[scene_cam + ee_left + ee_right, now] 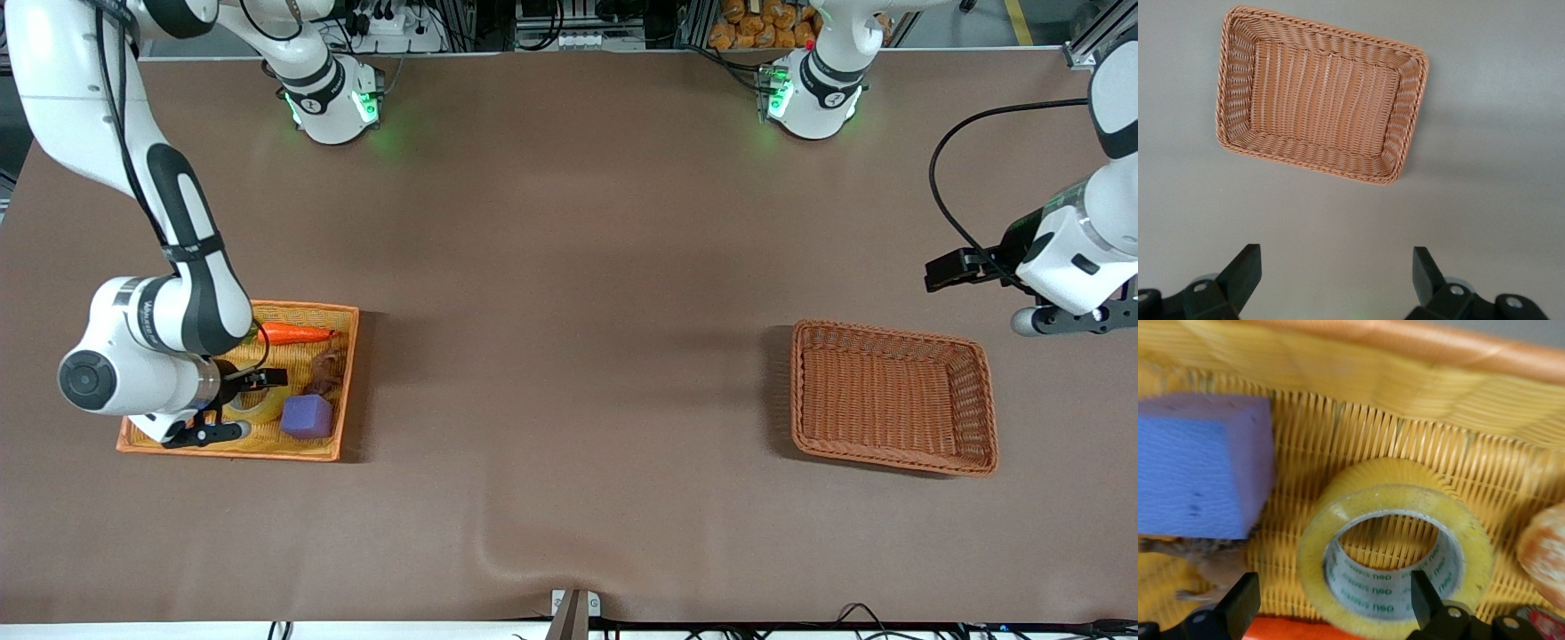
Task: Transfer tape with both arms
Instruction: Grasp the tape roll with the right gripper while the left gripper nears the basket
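The tape, a glossy translucent yellow ring with a grey-lined hole, lies flat in the yellow woven basket beside a purple foam block and an orange carrot. The right gripper hangs spread directly over it. The left gripper, spread, waits above the counter near an empty brown wicker basket.

Robotics lab: two white arm bases bolted along a brown-covered bench; above the bases, power strips, cabling and aluminium framing.
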